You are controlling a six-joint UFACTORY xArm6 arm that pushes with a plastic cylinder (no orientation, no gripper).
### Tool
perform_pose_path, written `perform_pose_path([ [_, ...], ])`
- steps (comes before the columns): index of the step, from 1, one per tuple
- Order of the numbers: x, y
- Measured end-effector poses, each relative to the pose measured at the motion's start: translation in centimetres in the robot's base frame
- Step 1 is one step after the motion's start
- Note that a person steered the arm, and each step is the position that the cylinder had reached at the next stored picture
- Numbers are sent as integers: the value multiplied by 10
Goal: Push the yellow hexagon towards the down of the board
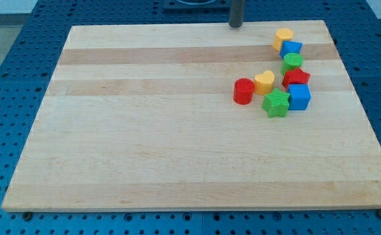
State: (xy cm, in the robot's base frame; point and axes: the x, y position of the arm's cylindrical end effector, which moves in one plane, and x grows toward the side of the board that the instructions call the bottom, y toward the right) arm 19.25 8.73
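The yellow hexagon [283,38] sits near the board's top right, touching a blue block [291,48] just below it. My tip [236,25] rests at the board's top edge, left of the yellow hexagon and apart from it, with a clear gap between them. Nothing touches the tip.
Below the blue block lie a green block [293,62], a red star [296,78], a blue cube [300,96], a green star [276,103], a yellow heart [265,81] and a red cylinder [244,91]. The wooden board [144,130] lies on a blue perforated table.
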Motion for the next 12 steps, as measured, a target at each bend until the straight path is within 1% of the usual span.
perform_pose_path([
  [2,0,0],
  [4,0,29],
  [5,-1,57],
  [7,0,150],
  [8,31,165],
  [9,42,159],
  [10,40,129],
  [11,52,95],
  [12,66,75],
])
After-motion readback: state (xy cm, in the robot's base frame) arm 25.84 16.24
